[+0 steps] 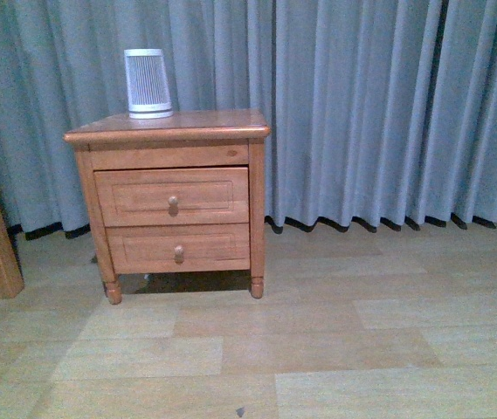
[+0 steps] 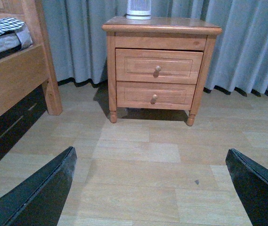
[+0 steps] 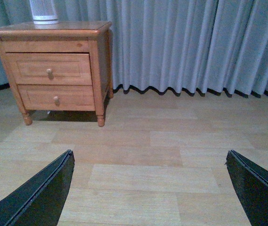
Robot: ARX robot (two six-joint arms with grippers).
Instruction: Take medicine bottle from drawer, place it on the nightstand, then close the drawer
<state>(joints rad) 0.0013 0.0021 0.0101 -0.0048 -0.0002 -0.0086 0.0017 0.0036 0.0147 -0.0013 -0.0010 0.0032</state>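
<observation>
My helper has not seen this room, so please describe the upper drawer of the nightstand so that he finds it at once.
Before the grey curtain stands a small honey-brown nightstand with a white ribbed cylinder on top. Two knobbed drawers fill its front; the upper drawer sits just under the top. It is taller than the lower drawer beneath it.

The nightstand (image 1: 169,127) is showing honey-brown wood under a smooth, glossy finish, and the drawer (image 1: 134,196) and its round knob (image 1: 173,202) are wearing the same varnished wood. The ribbed cylinder (image 1: 148,83) is looking like white plastic, finely grooved. The curtain (image 1: 388,105) is hanging as matt grey-blue cloth. The floor (image 1: 318,349) is presenting pale wood-grain planks, smooth and faintly shiny. The bed frame (image 2: 16,75) is showing plainer wood, with checked cloth (image 2: 2,26) lying above it.
</observation>
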